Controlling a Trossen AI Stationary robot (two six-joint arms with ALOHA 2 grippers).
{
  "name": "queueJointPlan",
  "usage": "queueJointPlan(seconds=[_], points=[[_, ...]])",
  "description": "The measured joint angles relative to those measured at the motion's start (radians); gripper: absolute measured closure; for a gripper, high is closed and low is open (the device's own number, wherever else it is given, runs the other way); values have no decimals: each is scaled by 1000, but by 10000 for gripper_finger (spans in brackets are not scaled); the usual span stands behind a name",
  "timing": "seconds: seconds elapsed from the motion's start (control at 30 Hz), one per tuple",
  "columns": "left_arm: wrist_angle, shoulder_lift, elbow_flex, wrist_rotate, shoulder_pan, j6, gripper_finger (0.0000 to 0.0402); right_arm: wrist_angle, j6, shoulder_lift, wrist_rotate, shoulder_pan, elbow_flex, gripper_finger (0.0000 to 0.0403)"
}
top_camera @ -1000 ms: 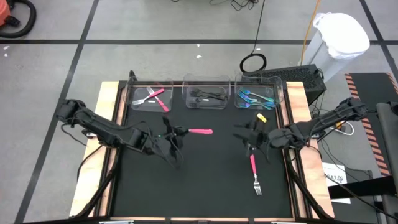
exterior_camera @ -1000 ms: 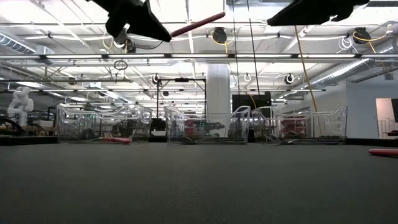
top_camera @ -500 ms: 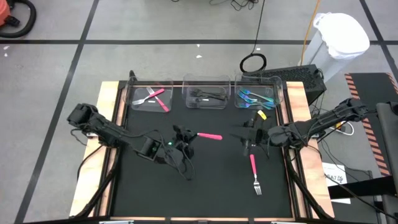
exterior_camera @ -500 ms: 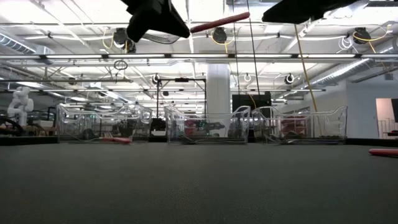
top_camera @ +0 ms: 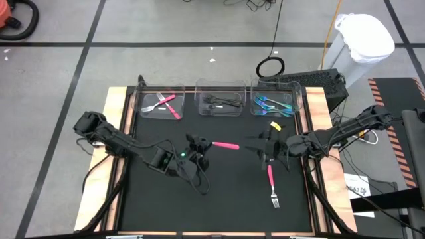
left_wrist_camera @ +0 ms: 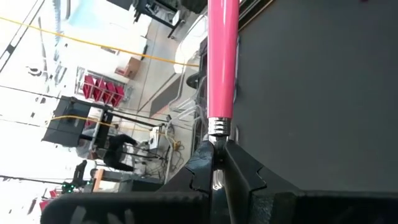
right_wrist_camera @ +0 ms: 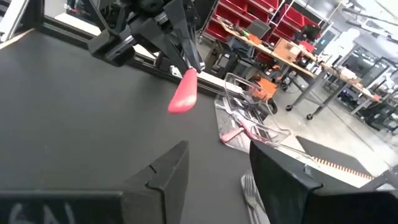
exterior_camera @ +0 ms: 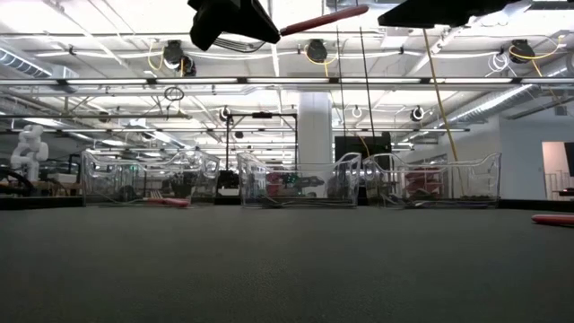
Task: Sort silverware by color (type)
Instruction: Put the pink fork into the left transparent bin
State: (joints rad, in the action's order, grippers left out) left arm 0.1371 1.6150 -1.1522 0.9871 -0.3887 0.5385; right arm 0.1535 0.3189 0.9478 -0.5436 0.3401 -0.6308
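Note:
My left gripper point(top_camera: 201, 145) hovers above the middle of the black mat, shut on a pink-handled piece of silverware point(top_camera: 226, 145) whose handle points toward the table's right. Its head is hidden between the fingers. My right gripper point(top_camera: 261, 147) hangs open a short way to the right, facing that handle point(right_wrist_camera: 183, 93), with nothing between its fingers point(right_wrist_camera: 166, 173). Below it, a second pink-handled fork point(top_camera: 271, 182) lies flat on the mat. My left gripper pinches the silverware's silver neck point(left_wrist_camera: 216, 132), just beyond the pink handle's metal collar, between its two fingertips point(left_wrist_camera: 202, 167). The fingers come roughly level from the table's left and lie along the piece. The handle point(exterior_camera: 323, 17) sticks out past the fingertips, high above the mat.
Three clear bins stand along the far edge: the left one point(top_camera: 161, 103) holds pink-handled pieces, the middle one point(top_camera: 221, 101) black ones, the right one point(top_camera: 273, 104) teal ones. Wooden rails point(top_camera: 118, 126) border the mat at left and right.
My left gripper has carried the pink-handled piece toward the table's right, nearer my right gripper, and has rolled about its own line. The piece has stayed clear of the mat. Most of the move came in the first half second.

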Motion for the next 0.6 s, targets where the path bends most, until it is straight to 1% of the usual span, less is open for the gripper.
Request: queueJointPlan(seconds=[0.07,0.2,0.47,0.6], points=[[2,0,0,-7,-2,-1,385,0,34,0,24,0,0,236],[2,0,0,-65,-2,-2,385,-15,135,0,105,11,0,236],[-4,0,0,-173,3,-34,384,-67,331,6,102,85,0,236],[-5,0,0,-263,22,-71,384,-83,446,43,93,127,0,236]])
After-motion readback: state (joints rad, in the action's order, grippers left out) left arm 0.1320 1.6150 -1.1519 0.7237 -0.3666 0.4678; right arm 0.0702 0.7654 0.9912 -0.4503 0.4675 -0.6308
